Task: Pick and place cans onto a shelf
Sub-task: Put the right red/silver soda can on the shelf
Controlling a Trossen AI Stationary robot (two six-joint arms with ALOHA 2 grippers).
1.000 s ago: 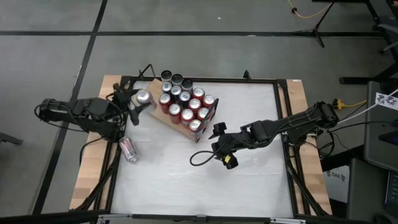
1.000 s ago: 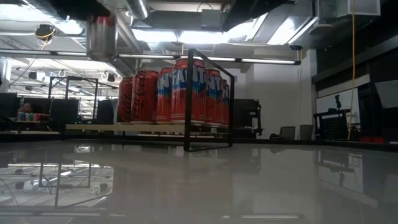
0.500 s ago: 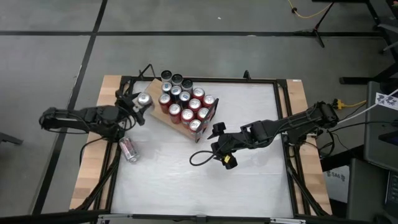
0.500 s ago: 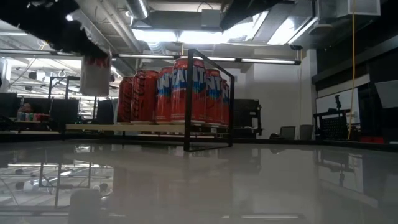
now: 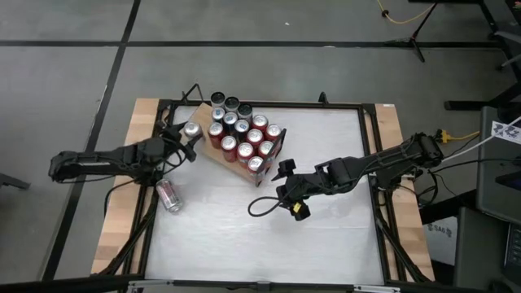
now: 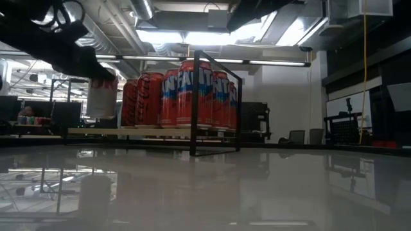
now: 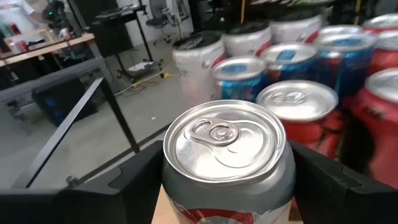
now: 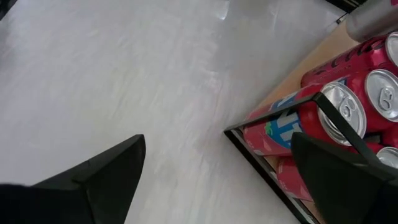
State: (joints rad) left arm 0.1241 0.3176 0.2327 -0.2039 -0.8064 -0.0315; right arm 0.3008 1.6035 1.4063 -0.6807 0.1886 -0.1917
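Left gripper (image 5: pixel 186 140) pinching upright silver-topped can (image 5: pixel 192 129) upper left beside shelf (image 5: pixel 205 151), red cans (image 5: pixel 244 138) clustered, right gripper (image 5: pixel 285 189) spread mid-frame

We are looking straight down over the table (image 5: pixel 269 236), level across it, and closely from both wrists, all sharing the cans (image 6: pixel 186 96).
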